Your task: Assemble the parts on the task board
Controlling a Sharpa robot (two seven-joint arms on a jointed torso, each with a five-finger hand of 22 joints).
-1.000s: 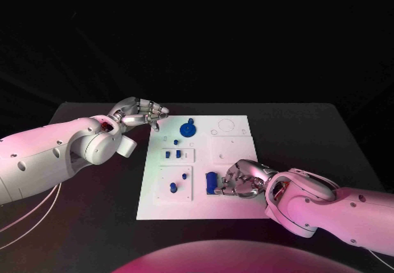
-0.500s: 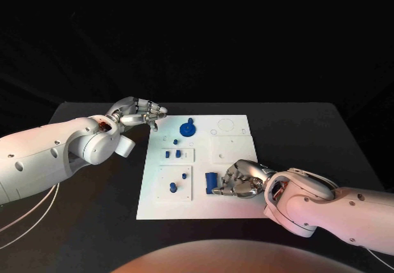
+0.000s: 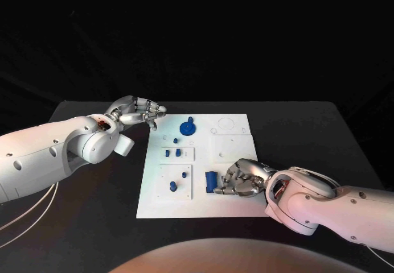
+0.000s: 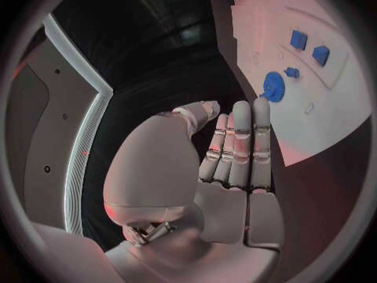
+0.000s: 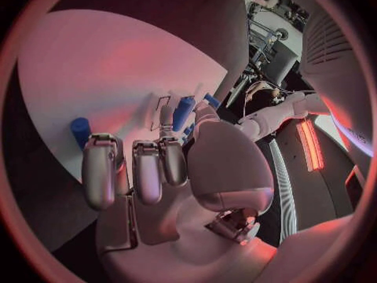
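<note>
The right hand (image 3: pixel 241 178) hovers over the task board (image 3: pixel 201 207) near its front edge, fingers curled beside a blue part (image 3: pixel 211 180); whether it holds this I cannot tell. The right wrist view shows another blue part (image 5: pixel 183 112) by the thumb. At the far corner, the left hand (image 3: pixel 139 111) is part open and holds nothing, as the left wrist view shows.

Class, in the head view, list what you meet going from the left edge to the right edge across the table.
Left robot hand → blue disc → task board → right robot hand

One white task board (image 3: pixel 234 209) carries seven blue parts: one round knobbed disc (image 3: pixel 188 128) and six smaller pieces.
</note>
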